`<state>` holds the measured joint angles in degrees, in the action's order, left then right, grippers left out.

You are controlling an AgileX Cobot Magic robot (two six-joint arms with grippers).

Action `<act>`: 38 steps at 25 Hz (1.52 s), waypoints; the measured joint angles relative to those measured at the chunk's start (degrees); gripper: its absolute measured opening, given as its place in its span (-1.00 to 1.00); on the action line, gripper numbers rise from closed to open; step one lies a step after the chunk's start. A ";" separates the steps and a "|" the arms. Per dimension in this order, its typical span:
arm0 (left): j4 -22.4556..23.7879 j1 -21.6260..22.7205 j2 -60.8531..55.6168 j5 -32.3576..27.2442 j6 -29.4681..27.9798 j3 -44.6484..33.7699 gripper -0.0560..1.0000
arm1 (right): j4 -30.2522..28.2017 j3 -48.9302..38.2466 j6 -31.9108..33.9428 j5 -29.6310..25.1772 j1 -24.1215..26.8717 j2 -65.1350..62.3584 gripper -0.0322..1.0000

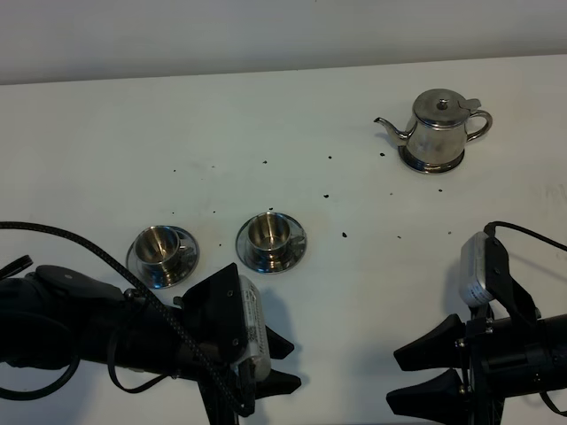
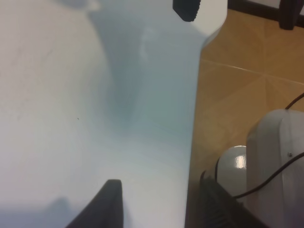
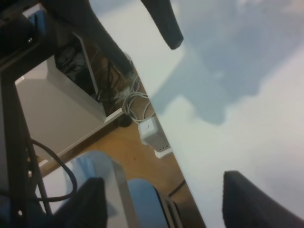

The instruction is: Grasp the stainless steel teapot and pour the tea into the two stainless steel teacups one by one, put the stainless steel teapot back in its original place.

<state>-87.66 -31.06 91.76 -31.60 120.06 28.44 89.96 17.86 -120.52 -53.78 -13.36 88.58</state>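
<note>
The stainless steel teapot (image 1: 438,129) stands upright on its steel coaster disc (image 1: 431,167) at the far right of the white table, spout pointing left. The two stainless steel teacups, left (image 1: 160,246) and right (image 1: 268,231), sit on their saucers nearer the front left. My left gripper (image 1: 292,364) is open and empty at the front edge, below the cups. My right gripper (image 1: 395,381) is open and empty at the front right, far from the teapot. The wrist views show only open fingers (image 2: 110,203) (image 3: 254,202) over bare table and floor.
Small dark specks (image 1: 329,195) are scattered over the table's middle. The table's front edge (image 2: 192,142) runs close under both grippers, with wooden floor (image 2: 247,95) beyond. Cables and a white power adapter (image 3: 151,131) lie on the floor.
</note>
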 joint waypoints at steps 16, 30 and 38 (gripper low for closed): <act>-7.84 0.00 -5.96 5.00 -0.24 -0.05 -0.12 | 0.47 0.00 0.00 0.10 0.00 0.00 0.05; -13.89 0.00 -35.03 31.60 -32.13 0.10 -0.12 | 6.95 0.00 0.00 1.28 0.00 0.00 0.05; -7.19 0.00 -40.51 16.03 -52.01 3.31 -0.12 | 7.01 0.00 0.00 1.35 0.00 0.00 0.05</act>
<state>-94.85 -31.06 51.25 -15.57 68.05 31.75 96.97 17.86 -120.52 -52.43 -13.36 88.58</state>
